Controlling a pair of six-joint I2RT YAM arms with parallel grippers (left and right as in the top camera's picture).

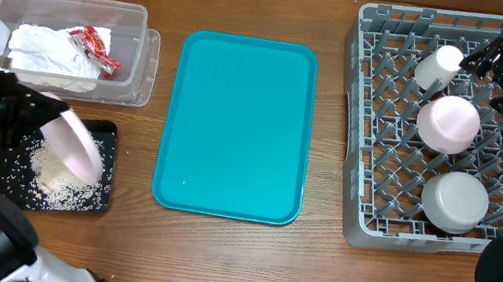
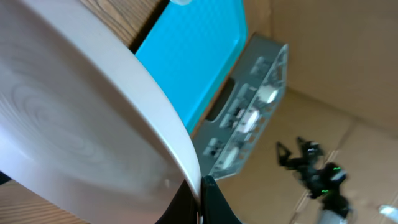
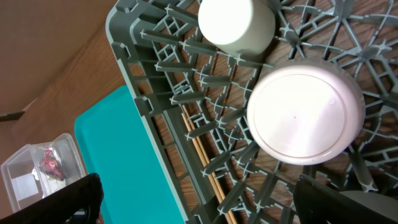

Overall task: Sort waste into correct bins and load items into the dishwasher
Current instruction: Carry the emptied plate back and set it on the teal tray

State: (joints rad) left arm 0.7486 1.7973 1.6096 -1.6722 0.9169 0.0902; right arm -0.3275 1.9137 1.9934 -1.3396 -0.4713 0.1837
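Observation:
My left gripper (image 1: 48,121) is shut on the rim of the large white plate (image 1: 75,145) and holds it tilted over the black tray (image 1: 109,171). Pale rice scraps (image 1: 54,183) lie in that tray. In the left wrist view the plate (image 2: 74,112) fills the left, with the jaws (image 2: 202,200) pinching its edge. The clear tub (image 1: 136,52) holds white napkins (image 1: 48,53) and the red-and-white wrapper (image 1: 96,46). The grey dish rack (image 1: 359,128) holds the white cup (image 1: 438,66), the upturned white bowl (image 1: 448,123) and the grey bowl (image 1: 455,201). My right gripper (image 1: 483,56) is open and empty above the rack's far side (image 3: 199,199).
A teal tray (image 1: 238,129) lies between the bins and the rack. The right wrist view shows the cup (image 3: 236,22), the white bowl (image 3: 305,115), the rack's pegs (image 3: 161,68) and the teal tray (image 3: 118,162).

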